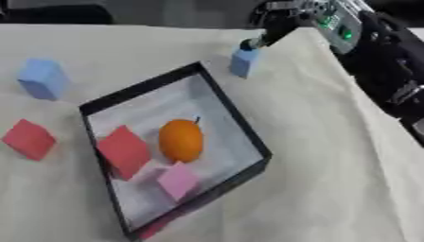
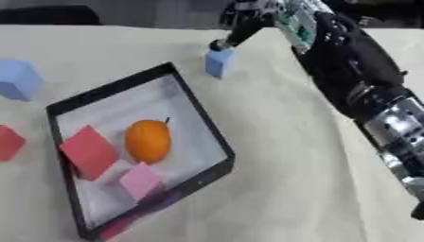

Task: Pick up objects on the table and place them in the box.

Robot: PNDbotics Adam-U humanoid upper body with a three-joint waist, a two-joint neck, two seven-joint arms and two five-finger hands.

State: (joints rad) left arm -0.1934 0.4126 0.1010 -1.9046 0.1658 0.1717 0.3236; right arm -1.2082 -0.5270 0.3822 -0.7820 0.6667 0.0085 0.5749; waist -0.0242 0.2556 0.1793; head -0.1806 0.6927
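Observation:
A black-rimmed box [image 1: 240, 120] lies in the middle of the cloth-covered table. Inside it are an orange fruit [image 1: 181, 140], a red block [image 1: 124, 151] and a pink block [image 1: 177, 180]. My right hand [image 1: 278, 26] reaches in from the upper right. Its dark fingertips [image 1: 250, 44] pinch the top of a small light-blue block [image 1: 243, 62] just beyond the box's far corner. I cannot tell whether that block rests on the cloth or hangs just above it. A larger blue block [image 1: 43, 78] and a red block [image 1: 29, 139] lie left of the box. My left hand is out of sight.
My right forearm [image 2: 364, 90] runs down the right side of the table. A small red shape [image 1: 152, 230] shows at the box's near corner. Bare beige cloth [image 1: 331, 179] stretches to the right of the box.

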